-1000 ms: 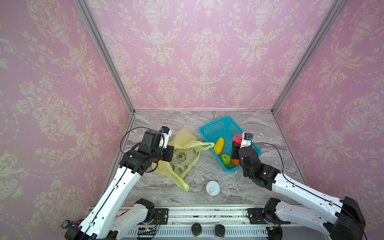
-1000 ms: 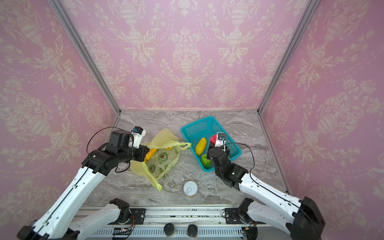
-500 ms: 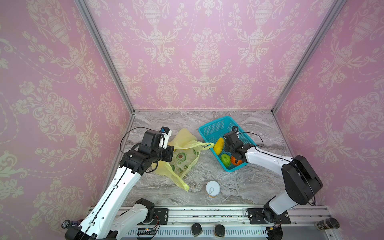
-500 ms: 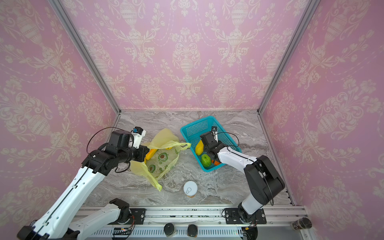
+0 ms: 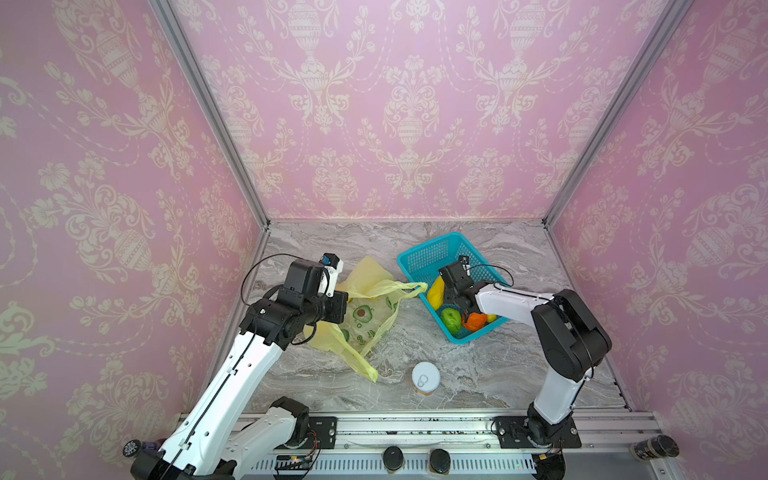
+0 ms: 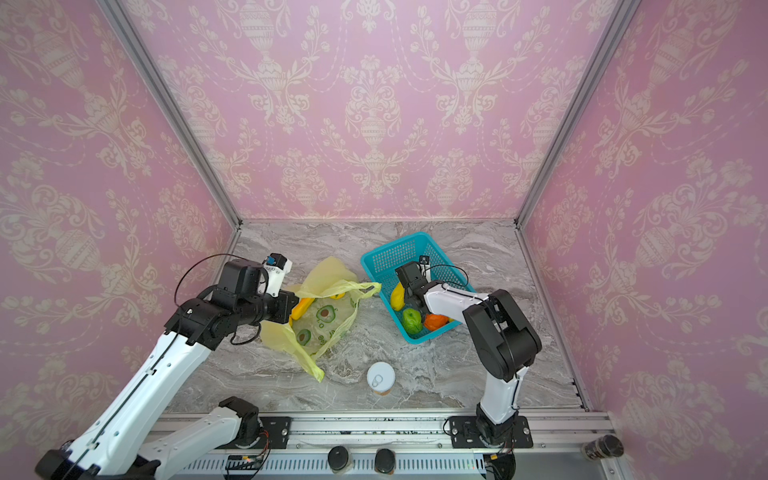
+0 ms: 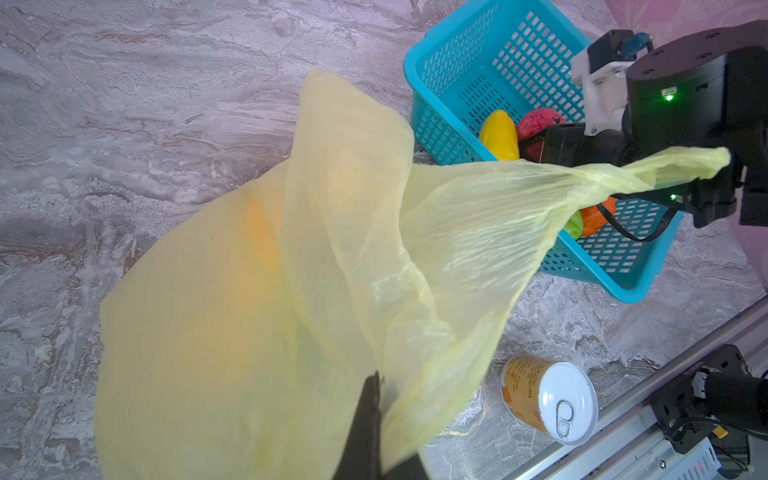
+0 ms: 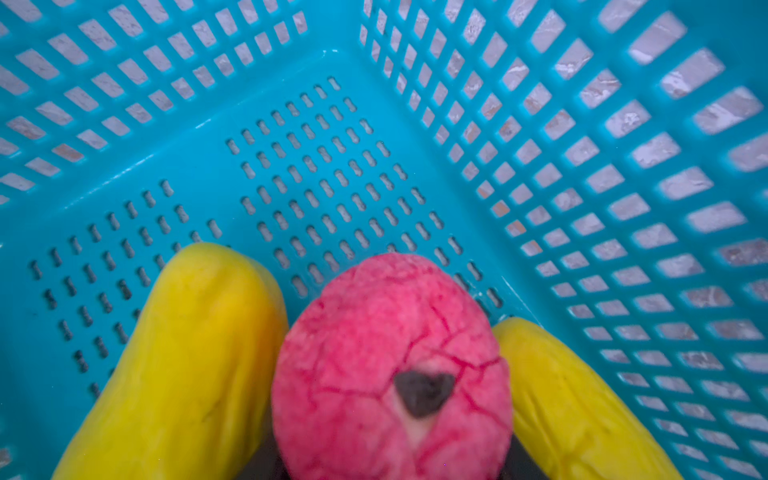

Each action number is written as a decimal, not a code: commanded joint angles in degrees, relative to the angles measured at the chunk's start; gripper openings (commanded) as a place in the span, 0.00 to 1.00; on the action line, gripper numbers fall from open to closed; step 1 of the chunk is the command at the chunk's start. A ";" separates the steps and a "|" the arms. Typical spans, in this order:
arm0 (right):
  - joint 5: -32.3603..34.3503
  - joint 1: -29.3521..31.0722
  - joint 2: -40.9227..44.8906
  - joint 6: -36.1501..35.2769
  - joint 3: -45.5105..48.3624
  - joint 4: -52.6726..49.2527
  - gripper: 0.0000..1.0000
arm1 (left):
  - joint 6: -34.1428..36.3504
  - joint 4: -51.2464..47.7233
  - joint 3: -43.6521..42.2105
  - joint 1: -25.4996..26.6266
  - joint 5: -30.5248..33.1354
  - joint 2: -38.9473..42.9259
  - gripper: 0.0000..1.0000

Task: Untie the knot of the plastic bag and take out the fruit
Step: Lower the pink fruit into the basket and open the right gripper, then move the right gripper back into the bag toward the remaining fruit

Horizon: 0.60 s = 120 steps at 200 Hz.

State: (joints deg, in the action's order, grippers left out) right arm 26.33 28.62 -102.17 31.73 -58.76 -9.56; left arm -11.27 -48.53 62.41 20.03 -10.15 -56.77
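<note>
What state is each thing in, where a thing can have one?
plastic bag, untied, mouth open, fruit inside.
left gripper, shut on the plastic bag.
basket, upright, partly filled.
right gripper, inside the basket; jaws hidden.
can, upright, lid sealed.

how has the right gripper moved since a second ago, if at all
Yes: the right gripper shifted left across the basket, toward the yellow fruit in it.

left arm [image 5: 232, 374], right arm [image 5: 511, 297]: white links, black joints | cables [image 7: 642, 240]: black | light [image 7: 668, 97]: green | left claw [image 7: 374, 399]: black
</note>
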 commanded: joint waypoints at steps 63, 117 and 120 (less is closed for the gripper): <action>0.08 1.18 22.00 0.11 12.24 5.02 0.91 | -0.16 -1.30 -0.61 -0.65 0.22 0.13 0.00; 0.95 13.56 41.88 -6.87 18.60 9.04 0.74 | -0.14 -1.40 -0.52 -0.69 0.22 0.06 0.00; 0.81 14.58 42.71 -7.52 18.84 9.43 0.71 | -0.16 -1.38 -0.49 -0.68 0.16 0.00 0.00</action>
State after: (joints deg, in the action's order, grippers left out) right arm 26.39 37.87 -65.32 29.23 -41.65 -3.62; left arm -11.27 -48.53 62.39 19.92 -10.15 -56.77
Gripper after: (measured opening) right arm 0.780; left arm 0.047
